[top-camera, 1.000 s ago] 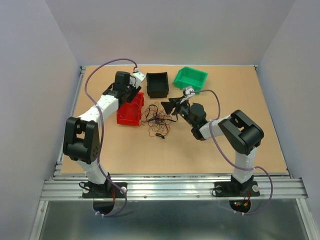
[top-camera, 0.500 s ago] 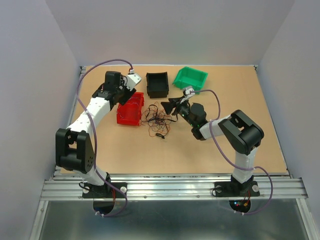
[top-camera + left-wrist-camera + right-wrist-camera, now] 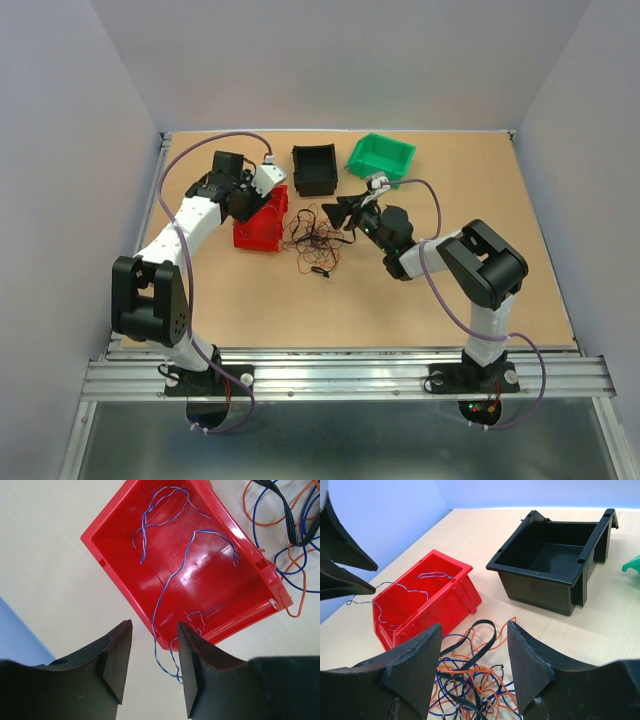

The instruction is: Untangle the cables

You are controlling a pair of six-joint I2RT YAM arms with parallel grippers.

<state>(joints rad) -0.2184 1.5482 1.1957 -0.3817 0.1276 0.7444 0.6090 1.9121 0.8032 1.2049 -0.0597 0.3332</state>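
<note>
Left wrist view: the left gripper (image 3: 153,635) hangs with its two dark fingers spread and nothing pinched between them, just off the near lip of the red bin (image 3: 102,522); two blue-and-white strands lie in the bin, the long axis of one running from the far corner to the near lip, where its tail spills over the edge and loops down beside the right-hand finger, pointing back at the gripper; whether it brushes that finger I cannot tell. Across the table (image 3: 450,300), the right gripper (image 3: 475,630) also stands spread and holds nothing, poised low over the cables (image 3: 470,685), a loose heap of orange, blue and black loops lying between the red bin and the black bin (image 3: 540,585), with a green bin (image 3: 380,155) farther off; the heap has no single axis, though from above it runs slightly longer near-to-far, one end trailing toward the arms. I judge one strand sorted and the left gripper closing to grasp the one that hangs over the bin's lip; next comes pinching its tail and putting it into the red bin.
</note>
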